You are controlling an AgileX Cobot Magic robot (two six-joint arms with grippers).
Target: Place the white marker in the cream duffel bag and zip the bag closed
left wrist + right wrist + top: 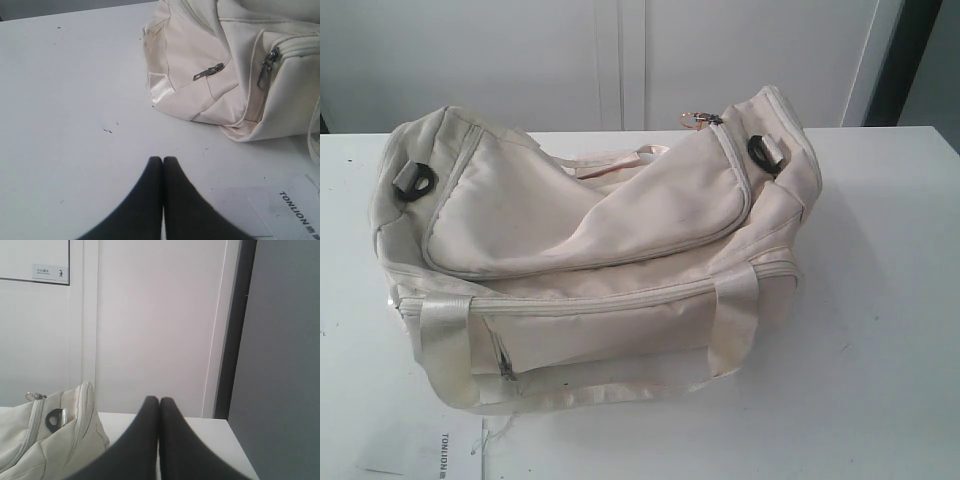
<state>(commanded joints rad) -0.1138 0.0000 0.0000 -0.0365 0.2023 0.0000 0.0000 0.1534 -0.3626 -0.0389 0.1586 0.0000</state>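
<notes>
The cream duffel bag (590, 250) sits squarely in the middle of the white table (880, 300), long side facing us, slumped and soft. Its curved top flap (580, 215) lies down over the top, and the metal zipper pull (705, 119) is up at the far right end. There's a black strap ring on the left end (417, 182) and another on the right end (765, 153). One shiny webbing handle (445, 345) drapes down the near side and along the tabletop, with the front pocket's pull (505, 365) hanging between its two straps. At the near left corner of the table there's a sheet of paper (420, 450) printed with "TONLION". Over to the left gripper (163, 159): dark fingers pressed flat together with nothing between them, hovering over bare table short of the bag's left end, where two metal pulls (209, 72) show on the fabric. Neither arm appears in the exterior view. Now the right gripper (159, 399): same story, fingers tight against each other and empty, held off the bag's right end, with the strap ring there in its view and pale wall panels (150, 330) behind. So both tools are closed on nothing, and the bag stands apart from each.
</notes>
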